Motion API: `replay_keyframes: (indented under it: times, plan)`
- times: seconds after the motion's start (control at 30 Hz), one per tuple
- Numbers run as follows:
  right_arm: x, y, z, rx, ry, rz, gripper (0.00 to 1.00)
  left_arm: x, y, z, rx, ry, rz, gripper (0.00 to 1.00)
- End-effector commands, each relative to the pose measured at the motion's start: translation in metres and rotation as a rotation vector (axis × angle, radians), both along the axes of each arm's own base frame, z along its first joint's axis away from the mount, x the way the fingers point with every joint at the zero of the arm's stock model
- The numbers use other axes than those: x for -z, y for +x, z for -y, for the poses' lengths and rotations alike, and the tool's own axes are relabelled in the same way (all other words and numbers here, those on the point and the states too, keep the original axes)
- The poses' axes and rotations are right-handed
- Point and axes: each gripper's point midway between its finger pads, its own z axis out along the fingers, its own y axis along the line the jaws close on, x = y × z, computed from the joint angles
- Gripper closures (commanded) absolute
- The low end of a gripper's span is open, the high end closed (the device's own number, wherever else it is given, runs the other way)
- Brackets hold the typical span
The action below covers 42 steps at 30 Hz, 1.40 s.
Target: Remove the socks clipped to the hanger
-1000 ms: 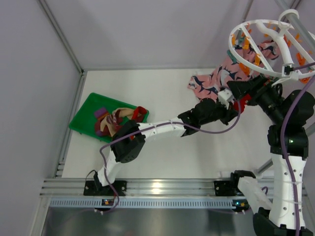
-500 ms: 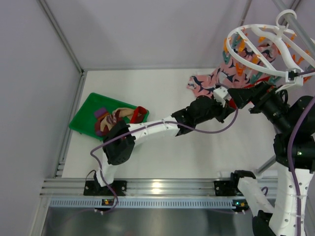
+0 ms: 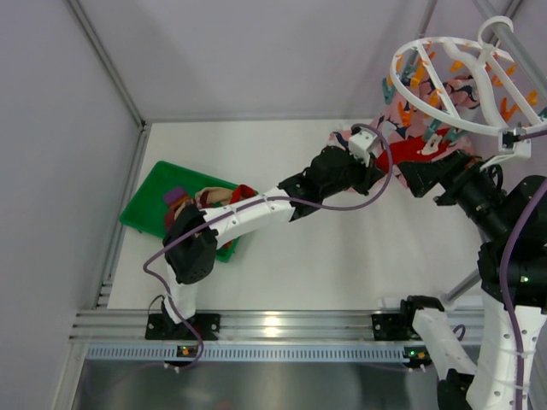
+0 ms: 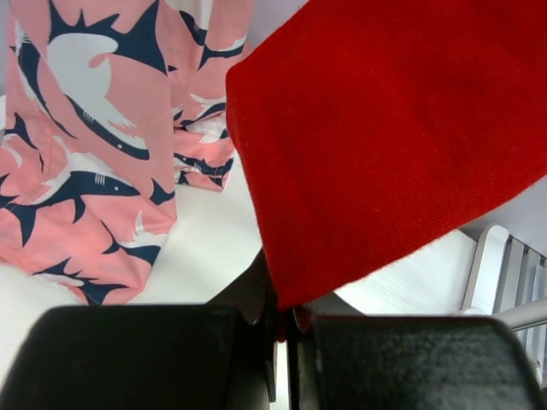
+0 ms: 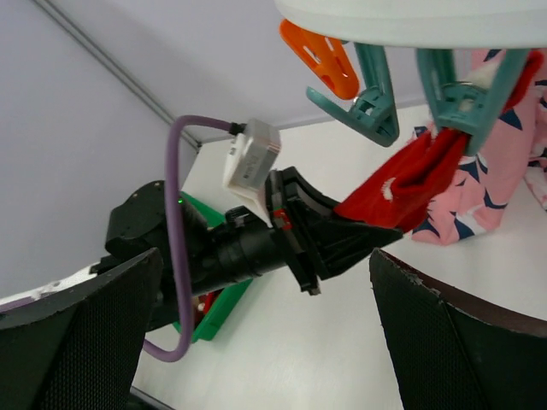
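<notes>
A round white plastic drying hanger (image 3: 444, 40) of concentric rings hangs at the far right, above the white surface (image 3: 256, 145), with orange and teal pegs dangling from its rings. A bright red sock (image 4: 393, 145) hangs from it, its upper end pinched in a teal peg (image 5: 461, 111). The left arm stretches across from the near left, and the left hand (image 4: 282, 320) is closed tight on the lower corner of the red sock, pulling the fabric out at a slant away from the peg. The right hand (image 3: 420, 177) sits just beside and below the hanger with its two fingers spread wide apart, holding nothing, facing the left hand and the sock. Behind the sock, a pink cloth (image 4: 85, 154) printed with navy and white sharks hangs down to the surface. Well away at the left of the surface lies a green tray (image 3: 145, 201) holding a small heap of other socks (image 3: 201, 205), among them maroon, tan and red.
</notes>
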Motion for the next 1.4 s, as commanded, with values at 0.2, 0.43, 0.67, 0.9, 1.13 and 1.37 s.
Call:
replay_keyframes:
  times: [0.2,0.43,0.67,0.9,1.13,1.37]
  plan:
    - [-0.012,0.013,0.036,0.195,-0.1,0.021,0.01,-0.042,-0.021,-0.024,0.05,-0.05,0.018,1.0]
    - [-0.03,0.024,0.043,0.231,-0.111,0.078,0.01,-0.043,-0.033,-0.027,0.096,-0.06,-0.004,1.0]
    - [-0.041,0.031,0.056,0.308,-0.106,0.108,0.08,-0.04,-0.042,-0.032,0.112,-0.062,-0.03,1.0]
    - [-0.055,0.029,0.052,0.298,-0.059,0.142,0.26,-0.039,-0.049,-0.027,0.148,-0.081,-0.079,1.0]
    - [-0.061,0.024,0.049,0.284,-0.059,0.152,0.29,-0.043,-0.059,-0.025,0.208,-0.097,-0.107,1.0]
    - [-0.049,0.022,0.043,0.247,-0.068,0.131,0.28,-0.053,-0.083,-0.024,0.37,-0.136,-0.195,1.0]
